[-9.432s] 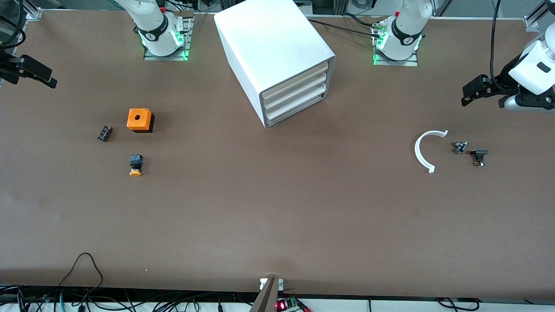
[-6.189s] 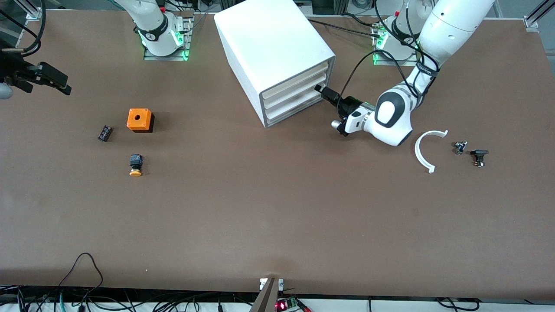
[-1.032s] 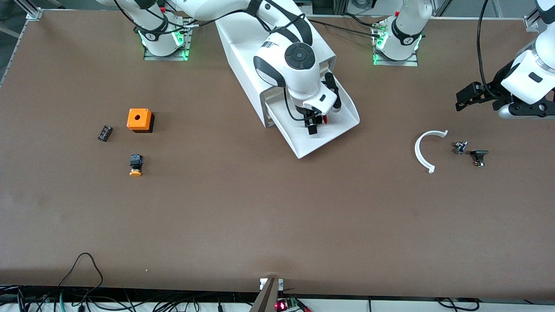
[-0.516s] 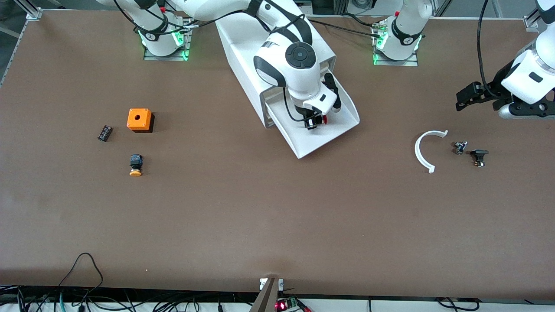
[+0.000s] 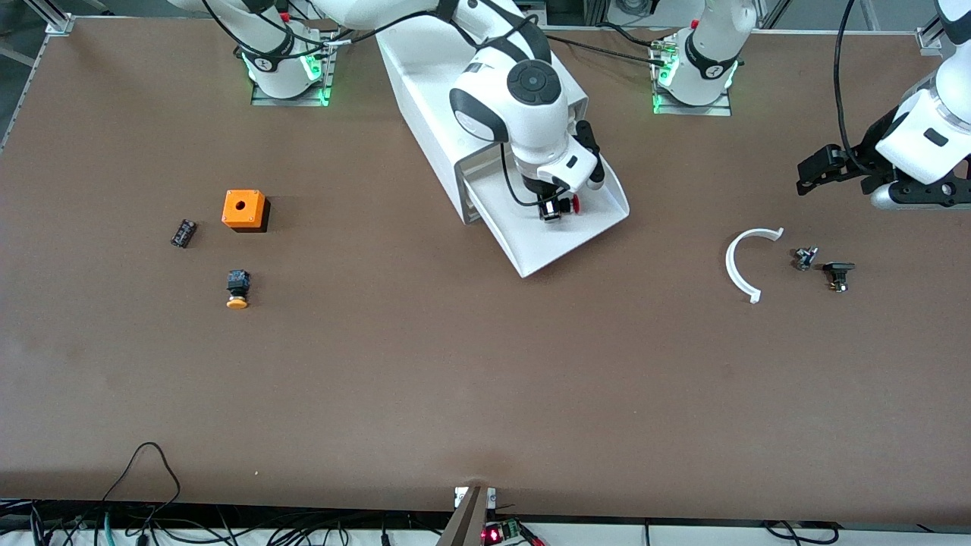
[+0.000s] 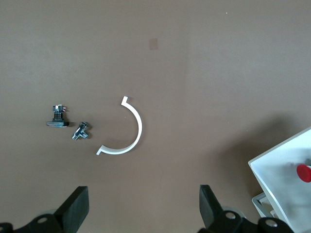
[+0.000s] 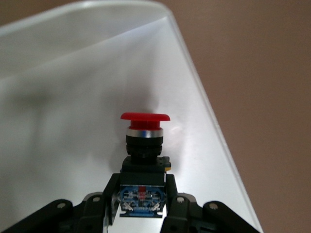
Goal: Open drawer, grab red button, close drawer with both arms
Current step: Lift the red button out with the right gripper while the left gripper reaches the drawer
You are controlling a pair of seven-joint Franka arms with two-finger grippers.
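The top drawer (image 5: 576,235) stands pulled out of the white cabinet (image 5: 463,83) toward the front camera. My right gripper (image 5: 554,208) is over the open drawer and shut on the button (image 5: 565,205), whose red cap (image 7: 145,117) and black body (image 7: 144,167) show in the right wrist view above the drawer floor (image 7: 73,97). My left gripper (image 5: 815,171) is open and empty, waiting over bare table at the left arm's end; its fingers (image 6: 73,208) show in the left wrist view.
An orange box with a hole (image 5: 244,209), a yellow-capped button (image 5: 238,290) and a small black part (image 5: 183,233) lie toward the right arm's end. A white curved strip (image 5: 740,265) and two small parts (image 5: 823,265) lie near the left gripper.
The drawer was pulled open by the left arm, which then withdrew. My right gripper closed on the button and, in the last second, lifted it slightly inside the drawer.
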